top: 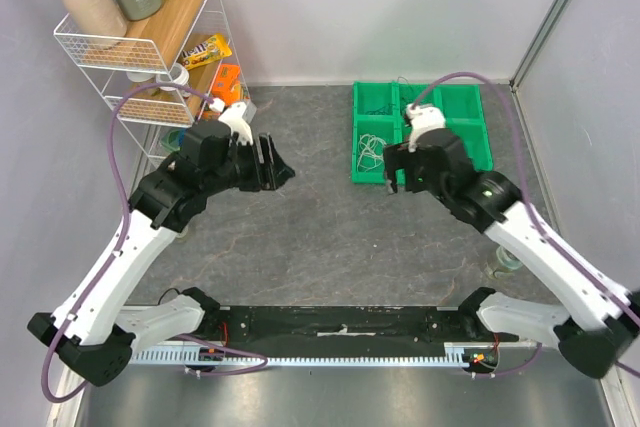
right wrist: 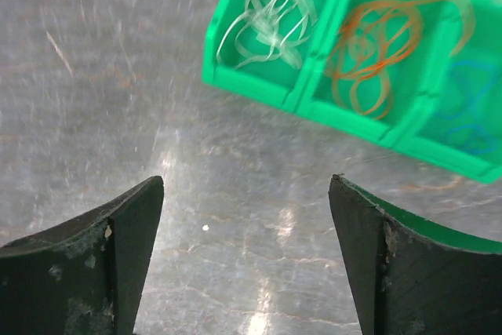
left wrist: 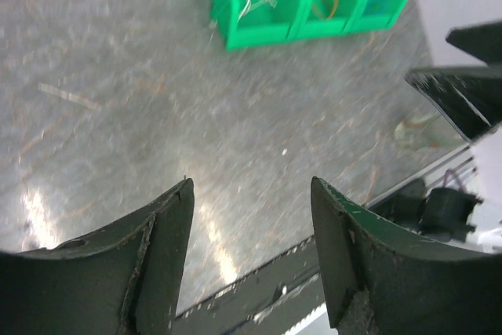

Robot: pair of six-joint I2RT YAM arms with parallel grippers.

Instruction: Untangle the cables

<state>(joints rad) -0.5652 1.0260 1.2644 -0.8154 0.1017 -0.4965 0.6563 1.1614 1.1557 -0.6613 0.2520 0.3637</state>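
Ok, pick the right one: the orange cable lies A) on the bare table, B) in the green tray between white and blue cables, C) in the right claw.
B: the orange cable sits in a green tray compartment flanked by the white cable and the blue cable.

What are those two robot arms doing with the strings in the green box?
Nothing is being held right now. The left gripper and right gripper both hang open and empty above the grey table. The white cable, orange cable and blue cable each lie in a separate compartment of the green tray.
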